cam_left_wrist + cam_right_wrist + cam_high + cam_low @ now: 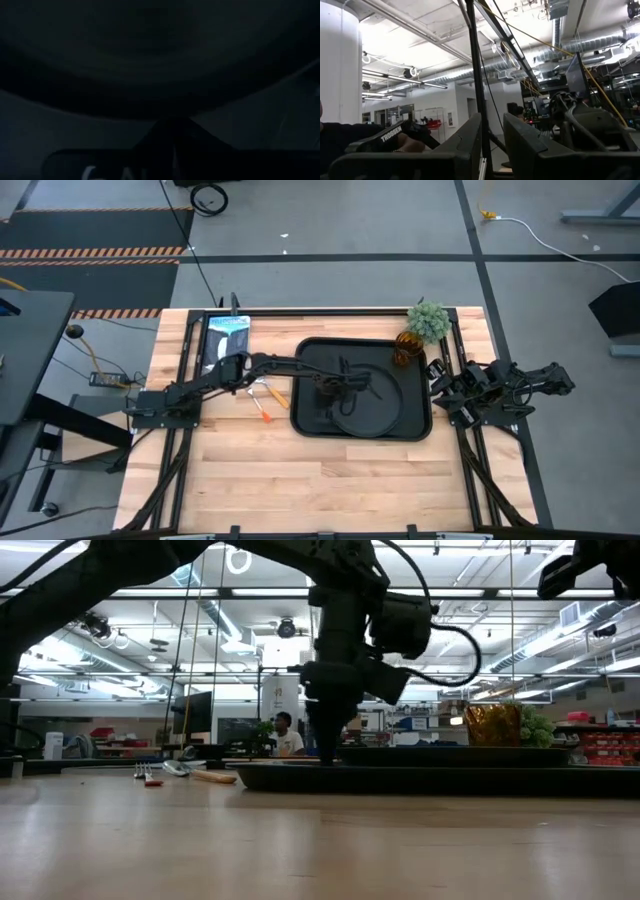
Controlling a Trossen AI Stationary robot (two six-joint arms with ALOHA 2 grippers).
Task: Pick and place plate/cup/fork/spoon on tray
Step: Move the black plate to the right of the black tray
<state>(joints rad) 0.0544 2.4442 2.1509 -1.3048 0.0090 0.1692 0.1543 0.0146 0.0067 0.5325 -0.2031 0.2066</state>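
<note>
A wooden worktop (300,480) seen from above holds a large black rectangular tray (310,420) near its middle. A round black plate (375,412) lies flat inside the tray, toward its right and near side. The left arm reaches from the worktop's left edge across to the tray, and the left claw (335,385) sits low over the tray, at the plate's left rim. In the left wrist view the dark curved plate fills the picture right in front of the claw, but whether the fingers are parted or gripping the rim cannot be told. An amber cup (405,347) stands on the tray's far right corner, beside a small green plant (428,321). The fork (272,393) and the spoon (263,410), both orange-handled, lie on the bare wood just left of the tray, under the left arm's forearm, their handles slanting roughly toward the near edge. They lie behind the left claw, back toward that arm's base, so the left arm is clearly nearer. The right claw (440,387) rests folded at the worktop's right edge, its fingers slightly apart and holding nothing.
</note>
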